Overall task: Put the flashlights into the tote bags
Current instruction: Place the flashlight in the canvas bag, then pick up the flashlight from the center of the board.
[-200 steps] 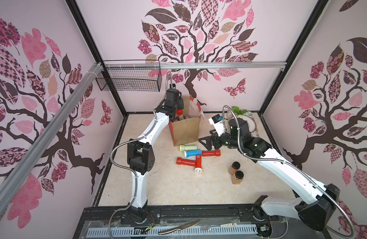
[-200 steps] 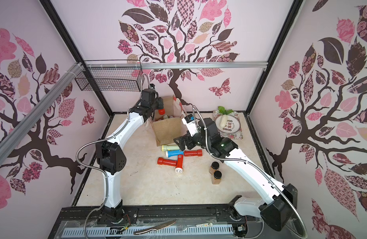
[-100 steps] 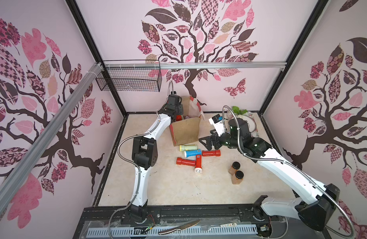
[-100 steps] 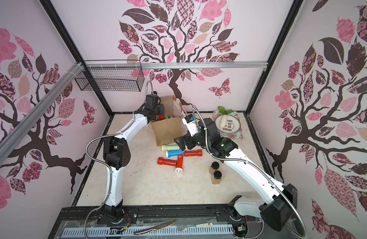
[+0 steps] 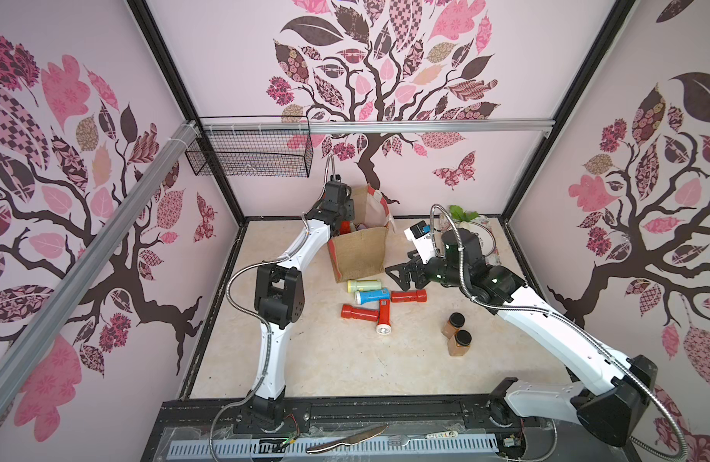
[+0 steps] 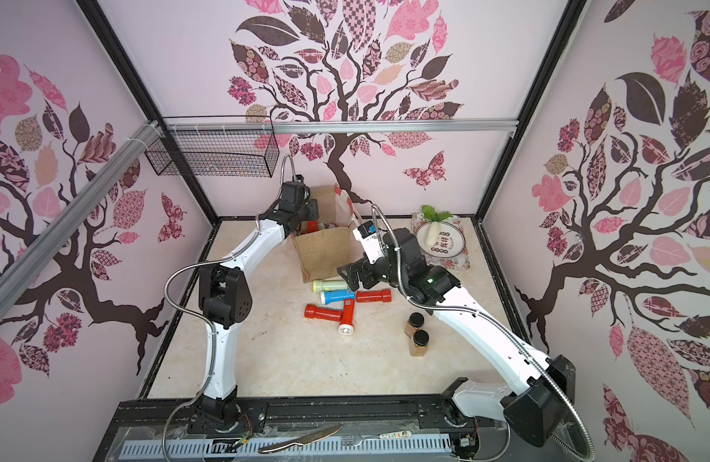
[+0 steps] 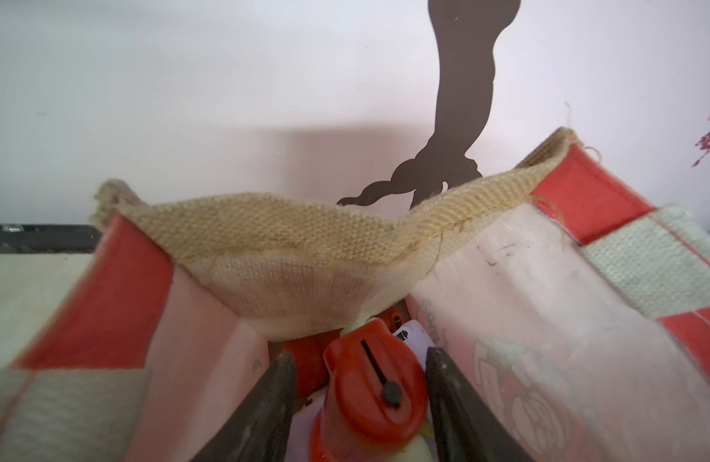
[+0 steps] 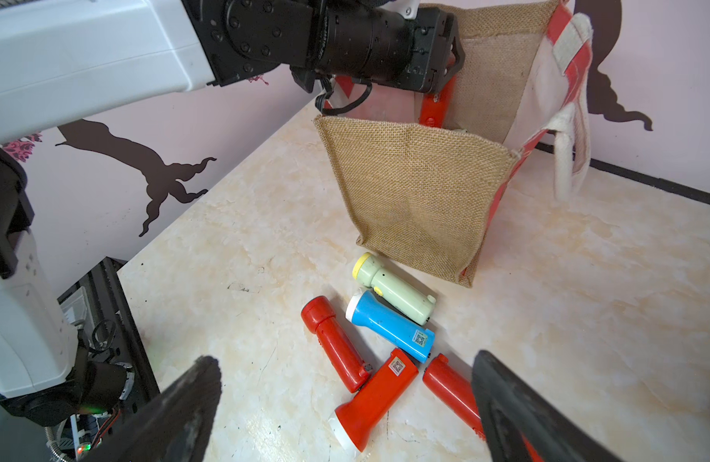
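My left claw (image 7: 359,358) sits inside the tote bag (image 7: 289,224), jaws parted around a red flashlight (image 7: 369,388), one jaw clear of it. The bag's wall, sagging just ahead, could catch a finger when I withdraw and tip it over.

Rough burlap tote bag (image 8: 417,188) — glossy plastic flashlights (image 8: 389,324)

Pale pink walls (image 5: 233,60) with tree decals (image 5: 367,164) (pink and brown leaves), marbled cream floor (image 5: 325,360), wire basket (image 5: 249,158) on aluminium rail (image 5: 425,127)
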Robot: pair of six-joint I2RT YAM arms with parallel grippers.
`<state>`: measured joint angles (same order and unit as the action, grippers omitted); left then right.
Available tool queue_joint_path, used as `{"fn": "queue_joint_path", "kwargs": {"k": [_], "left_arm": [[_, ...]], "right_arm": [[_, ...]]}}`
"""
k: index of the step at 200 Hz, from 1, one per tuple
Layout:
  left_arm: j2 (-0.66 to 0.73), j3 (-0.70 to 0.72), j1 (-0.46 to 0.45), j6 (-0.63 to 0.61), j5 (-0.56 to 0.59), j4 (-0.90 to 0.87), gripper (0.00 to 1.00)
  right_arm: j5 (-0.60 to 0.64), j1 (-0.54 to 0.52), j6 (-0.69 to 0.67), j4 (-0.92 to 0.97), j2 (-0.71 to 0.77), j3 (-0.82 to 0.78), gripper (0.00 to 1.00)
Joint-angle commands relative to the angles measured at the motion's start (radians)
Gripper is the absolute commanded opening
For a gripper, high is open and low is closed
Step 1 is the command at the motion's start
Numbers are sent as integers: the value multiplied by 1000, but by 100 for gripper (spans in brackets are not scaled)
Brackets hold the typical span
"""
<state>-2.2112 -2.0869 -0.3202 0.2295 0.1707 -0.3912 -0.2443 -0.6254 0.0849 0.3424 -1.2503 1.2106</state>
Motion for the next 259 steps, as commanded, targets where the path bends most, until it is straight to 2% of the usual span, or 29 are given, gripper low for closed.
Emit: {"fn": "queue_joint_path", "kwargs": {"k": [1,15,67,105,137,170,210,259], "left_arm": [[101,-19,4,-22,-10,39,70],[130,-21,4,-22,-30,40,74],[286,51,-10,-13,-106,30,75],[440,138,-32,-12,-129,-61,75],[636,361,-46,46,-153,-110,75],[799,535,-108,114,-135,-173,76],[933,685,-160,226,-143,-253,77],[1086,846,-164,308,-144,-376,77]], "right_arm": [[14,-3,-17,17,4,26,100],[16,-3,-16,17,3,28,100],[31,-3,-5,6,9,22,100],[48,-3,3,-3,12,8,100],[59,-2,-12,22,11,12,100],[49,-3,-6,40,5,0,100],[48,-3,11,58,8,-19,100],[48,-2,25,76,13,-62,100]]}}
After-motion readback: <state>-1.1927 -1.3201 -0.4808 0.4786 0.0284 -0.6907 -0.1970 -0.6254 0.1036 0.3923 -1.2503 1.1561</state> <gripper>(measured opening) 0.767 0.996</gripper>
